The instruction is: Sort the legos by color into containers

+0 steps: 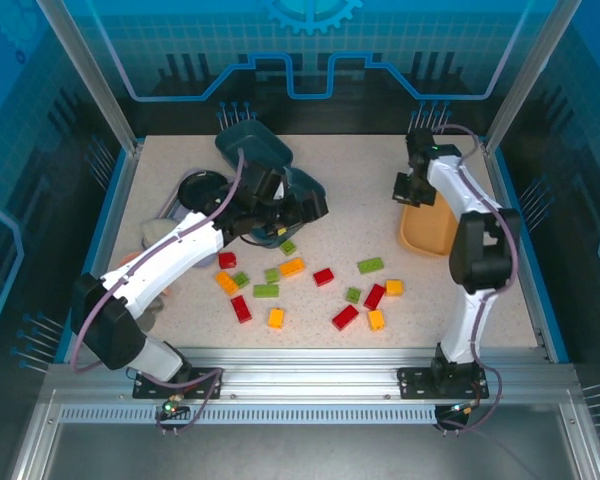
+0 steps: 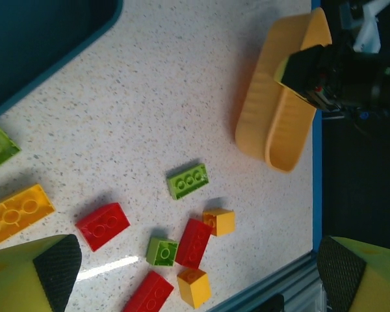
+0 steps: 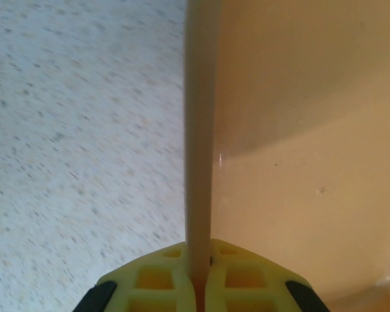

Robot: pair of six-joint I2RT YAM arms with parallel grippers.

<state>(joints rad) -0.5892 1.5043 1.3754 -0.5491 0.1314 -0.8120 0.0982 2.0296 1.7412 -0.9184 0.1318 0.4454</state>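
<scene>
Red, lime green and orange-yellow legos lie scattered on the speckled table, among them a red one, a green one and an orange one. My left gripper hovers open beside a dark teal tray. In the left wrist view its fingers frame the legos below with nothing between them, near a green brick and a red brick. My right gripper is shut on the rim of the pale orange tray, which is tilted up.
A black round bowl sits at the back left behind the left arm. A second dark teal tray edge lies close to the left gripper. The blue table border runs just past the orange tray.
</scene>
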